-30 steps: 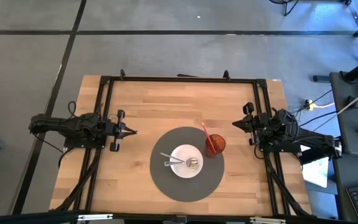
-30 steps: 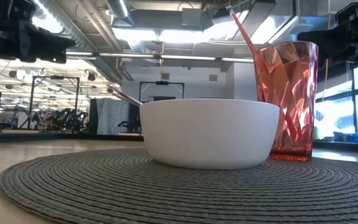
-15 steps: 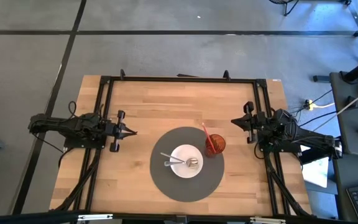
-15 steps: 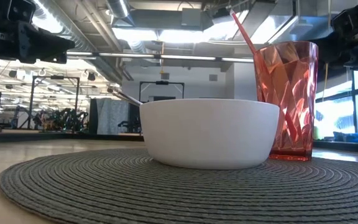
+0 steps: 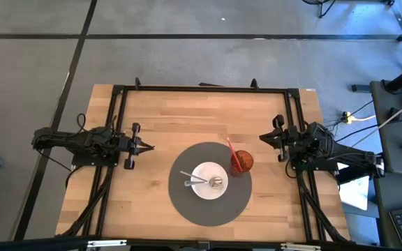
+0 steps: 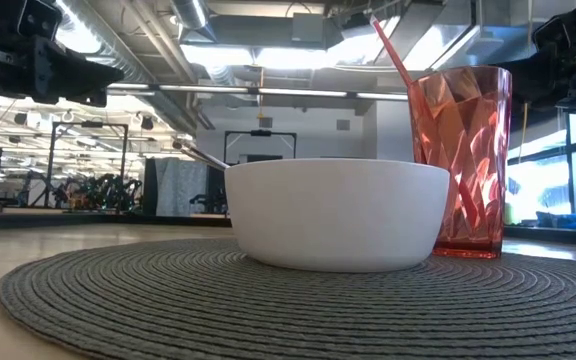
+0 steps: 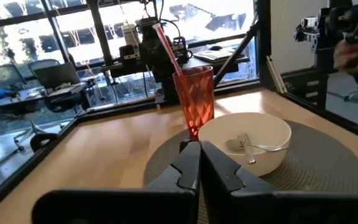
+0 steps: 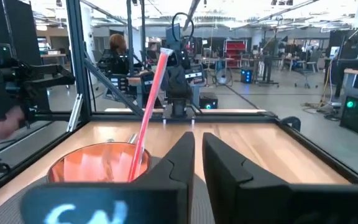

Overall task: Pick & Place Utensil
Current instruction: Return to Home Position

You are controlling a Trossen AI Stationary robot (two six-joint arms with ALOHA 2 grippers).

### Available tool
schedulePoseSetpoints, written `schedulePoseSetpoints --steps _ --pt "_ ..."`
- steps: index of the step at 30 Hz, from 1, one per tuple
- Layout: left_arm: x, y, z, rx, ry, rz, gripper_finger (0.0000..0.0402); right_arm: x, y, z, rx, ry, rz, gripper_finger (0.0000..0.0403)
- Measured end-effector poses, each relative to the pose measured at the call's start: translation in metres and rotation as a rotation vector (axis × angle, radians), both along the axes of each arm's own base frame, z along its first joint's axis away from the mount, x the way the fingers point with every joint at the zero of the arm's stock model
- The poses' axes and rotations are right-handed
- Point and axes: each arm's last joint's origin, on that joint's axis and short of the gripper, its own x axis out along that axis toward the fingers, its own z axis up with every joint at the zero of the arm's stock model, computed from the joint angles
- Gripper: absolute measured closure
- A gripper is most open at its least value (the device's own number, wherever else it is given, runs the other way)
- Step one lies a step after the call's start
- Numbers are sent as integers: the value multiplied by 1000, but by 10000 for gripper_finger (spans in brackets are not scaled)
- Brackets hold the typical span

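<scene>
Left jaws: clenched tight on nothing. The left arm [image 5: 82,145] is held up at its own edge of the wooden surface [image 5: 159,118], jaws aimed across at the other arm and well apart from the bowl.
Right jaws: same deal as far as we can see, pressed together with just a thin slit between them and nothing in them. The right arm [image 5: 319,148] is parked at the opposite edge, pointing inward.
Utensils: both silver utensils [image 5: 202,180] are lying in the white bowl [image 5: 218,192], crossed over each other.
Which way they point: from above, their long axes run roughly side to side across the surface, a bit slanted. One handle [image 6: 203,155] pokes up over the rim on the left arm's side.
Fork: in the left wrist view we can make out the fork [image 7: 244,140] with its tines near the middle of the bowl.
Other utensil: we can't really tell its end from above.
Bowl: near the middle of the round grey woven placemat [image 5: 187,202], upright.
Tumbler: a red faceted tumbler [image 5: 241,162] stands on the mat just beside the bowl, on the right arm's side.
Straw: a pink straw [image 5: 231,149] leans out of the tumbler.
</scene>
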Motion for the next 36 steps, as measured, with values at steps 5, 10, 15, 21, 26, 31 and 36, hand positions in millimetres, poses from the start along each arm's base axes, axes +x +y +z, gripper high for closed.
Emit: schedulePoseSetpoints --steps 5,10,15,21,26,31,36 --pt "0 0 0 -29 2 0 398 0 0 0 -1 0 0 368" --pt "0 0 0 -29 2 0 398 0 0 0 -1 0 0 372" --pt "0 0 0 -29 2 1 398 0 0 0 -1 0 0 373" --pt "0 0 0 -29 2 1 397 0 0 0 -1 0 0 373" --pt "0 0 0 -29 2 1 397 0 0 0 -1 0 0 374" --pt "0 0 0 -29 2 1 400 0 0 0 -1 0 0 371" --pt "0 0 0 -29 2 1 398 0 0 0 -1 0 0 370"
